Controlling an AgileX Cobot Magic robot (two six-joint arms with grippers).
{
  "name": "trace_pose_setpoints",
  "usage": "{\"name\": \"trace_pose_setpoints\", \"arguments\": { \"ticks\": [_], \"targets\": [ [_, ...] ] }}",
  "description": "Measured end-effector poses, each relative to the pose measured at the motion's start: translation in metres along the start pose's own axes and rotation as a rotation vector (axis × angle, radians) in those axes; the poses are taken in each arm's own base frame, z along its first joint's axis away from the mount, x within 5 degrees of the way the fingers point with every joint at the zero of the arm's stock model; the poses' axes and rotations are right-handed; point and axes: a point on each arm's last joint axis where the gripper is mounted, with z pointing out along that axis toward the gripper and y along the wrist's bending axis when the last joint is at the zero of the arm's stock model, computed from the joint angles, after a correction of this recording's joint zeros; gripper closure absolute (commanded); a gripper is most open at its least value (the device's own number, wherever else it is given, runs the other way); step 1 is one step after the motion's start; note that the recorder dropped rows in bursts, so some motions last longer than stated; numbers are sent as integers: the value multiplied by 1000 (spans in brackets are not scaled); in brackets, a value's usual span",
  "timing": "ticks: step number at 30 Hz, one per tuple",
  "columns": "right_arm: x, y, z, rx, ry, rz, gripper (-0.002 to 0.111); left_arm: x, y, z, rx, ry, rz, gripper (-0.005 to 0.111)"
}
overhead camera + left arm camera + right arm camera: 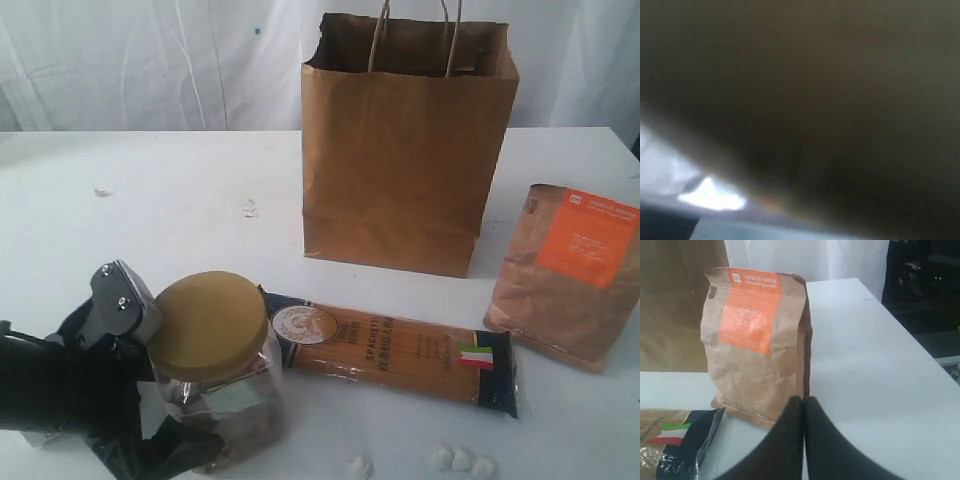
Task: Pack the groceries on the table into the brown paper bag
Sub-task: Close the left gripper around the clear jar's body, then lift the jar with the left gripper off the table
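Observation:
The brown paper bag (pixel 405 150) stands upright at the back of the white table (pixel 150 200). A gold-lidded clear jar (pixel 215 345) stands at the front left, between the wide-open fingers of my left gripper (pixel 160 372); one finger is by the lid, the other by the jar's base. The left wrist view is a dark blur. The orange-brown spaghetti packet (pixel 400 355) lies flat in front of the bag. The brown pouch with the orange label (pixel 570 275) sits at the right. My right gripper (pixel 804 401) is shut and empty, well back from the pouch (pixel 757 340).
Small white lumps (pixel 460 460) lie near the front edge, another (pixel 358 466) beside the jar. Tiny scraps (pixel 250 208) lie left of the bag. The table's right edge (pixel 900 330) runs past the pouch. The spaghetti packet's end (pixel 670 440) shows beside the right gripper.

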Motion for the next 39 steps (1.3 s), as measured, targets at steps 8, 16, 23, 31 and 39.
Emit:
{"name": "trace_pose_setpoints", "arguments": {
  "ticks": [8,16,23,31,39],
  "targets": [
    [0,0,0,0,0,0,108,3,2,4,23,69,125,2],
    [0,0,0,0,0,2,108,-9,4,5,36,21,121,2],
    [0,0,0,0,0,2,108,-9,7,5,0,22,89,26],
    [0,0,0,0,0,2,108,-10,8,5,-6,19,78,106],
    [0,0,0,0,0,2,108,-11,8,5,-12,9,56,107]
  ]
}}
